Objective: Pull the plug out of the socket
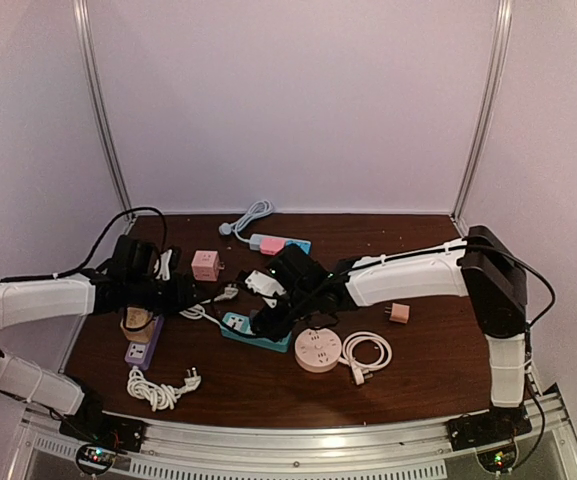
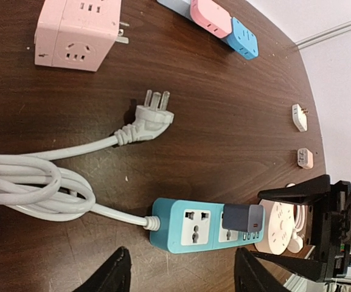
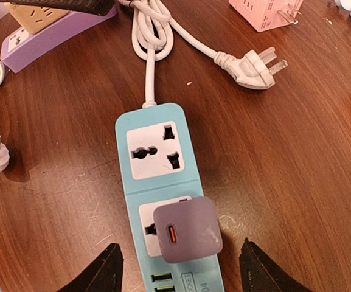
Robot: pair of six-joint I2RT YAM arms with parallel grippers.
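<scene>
A teal socket strip [image 3: 157, 146] lies on the dark wooden table [image 3: 309, 158], with a grey square plug [image 3: 184, 230] seated in its second outlet. My right gripper [image 3: 181, 271] hangs open just above it, one black finger on each side of the plug and neither touching it. In the left wrist view the same strip [image 2: 181, 225] and plug [image 2: 243, 217] lie in front of my open left gripper [image 2: 181, 277], which holds nothing. From the top camera the strip [image 1: 236, 326] shows partly under the right gripper [image 1: 273, 320], and the plug is hidden.
The strip's white cable coils left and ends in a loose three-pin plug [image 2: 148, 118]. A pink cube socket [image 1: 206, 264], a purple strip [image 1: 143, 345], a round pink socket [image 1: 318, 350], a pink-and-blue strip [image 1: 280, 243] and a small adapter [image 1: 399, 313] lie around.
</scene>
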